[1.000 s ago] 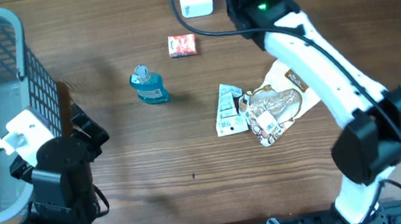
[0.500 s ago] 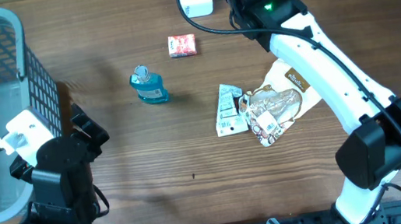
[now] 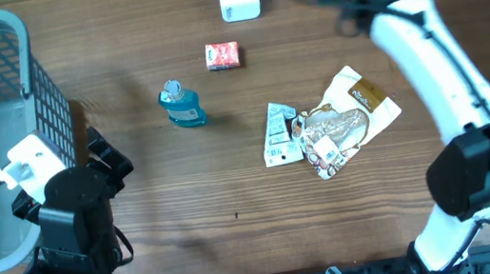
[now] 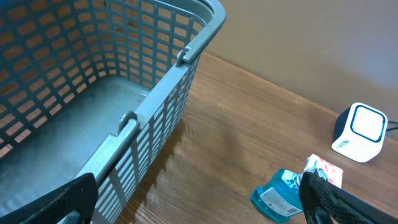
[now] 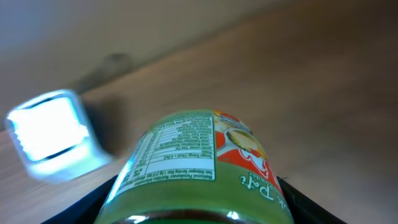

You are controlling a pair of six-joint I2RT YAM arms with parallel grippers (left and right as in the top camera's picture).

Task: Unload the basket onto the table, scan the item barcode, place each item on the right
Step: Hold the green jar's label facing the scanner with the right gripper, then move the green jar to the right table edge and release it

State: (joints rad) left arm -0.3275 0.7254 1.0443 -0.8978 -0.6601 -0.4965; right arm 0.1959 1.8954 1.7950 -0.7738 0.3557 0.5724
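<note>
Clearly the right end effector (image 5: 199, 208) is pinching a green-labelled container (image 5: 193, 149), its jaws partly closed against the round sides at the bottom of the right wrist view. We see the container held above the bench (image 5: 323, 68), to the right of the white scanner (image 5: 53, 137), which glows at the left edge of that view. From overhead the container itself is hidden under the arm at the top of the frame. We judge it rigid and smooth-walled, probably of moderate weight, so it could twist or slide in a two-sided pinch. Holding across the curved sides, clear of the printed panel, suits it. We cannot find the barcode. The left end effector (image 4: 199, 208) is spread wide and empty beside the basket (image 4: 186, 56).
</note>
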